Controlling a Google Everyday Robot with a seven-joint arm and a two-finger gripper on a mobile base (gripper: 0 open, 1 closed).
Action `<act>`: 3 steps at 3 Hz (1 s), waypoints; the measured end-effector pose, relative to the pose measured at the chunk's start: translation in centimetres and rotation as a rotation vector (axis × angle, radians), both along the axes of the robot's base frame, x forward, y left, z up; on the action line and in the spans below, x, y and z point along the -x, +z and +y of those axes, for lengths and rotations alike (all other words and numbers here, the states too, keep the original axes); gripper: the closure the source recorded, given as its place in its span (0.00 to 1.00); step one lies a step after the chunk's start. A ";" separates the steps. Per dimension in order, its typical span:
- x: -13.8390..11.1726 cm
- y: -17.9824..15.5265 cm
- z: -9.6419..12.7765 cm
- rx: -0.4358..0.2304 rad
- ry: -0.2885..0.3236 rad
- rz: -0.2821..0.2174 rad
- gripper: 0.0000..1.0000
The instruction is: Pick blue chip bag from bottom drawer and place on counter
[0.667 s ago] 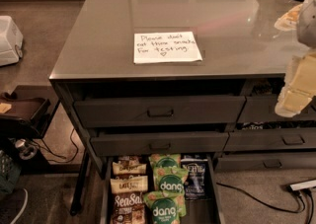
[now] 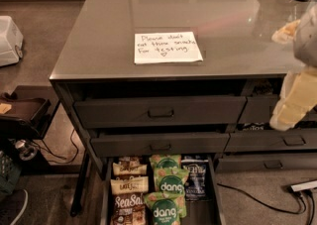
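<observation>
One blue chip bag (image 2: 194, 177) in bottom drawer (image 2: 199, 213) — gripper (image 2: 296, 83) far up-right, aperture unclear.

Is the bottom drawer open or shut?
Open: the bottom drawer is pulled out, snack bags showing inside. The gripper hangs at the right, beside the counter.

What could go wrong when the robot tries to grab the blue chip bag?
The blue chip bag lies tight against the green dang bags in the bottom drawer. The gripper, up at the right by the counter, might catch a green one instead. The bag also sits far back, just below the middle drawer, so the gripper could bump that drawer reaching down.
</observation>
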State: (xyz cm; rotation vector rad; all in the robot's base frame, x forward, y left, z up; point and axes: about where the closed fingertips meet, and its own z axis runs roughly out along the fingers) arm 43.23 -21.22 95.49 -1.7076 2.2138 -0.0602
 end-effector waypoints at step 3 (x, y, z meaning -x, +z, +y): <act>2.1 -17.7 4.2 -0.162 0.055 0.011 0.00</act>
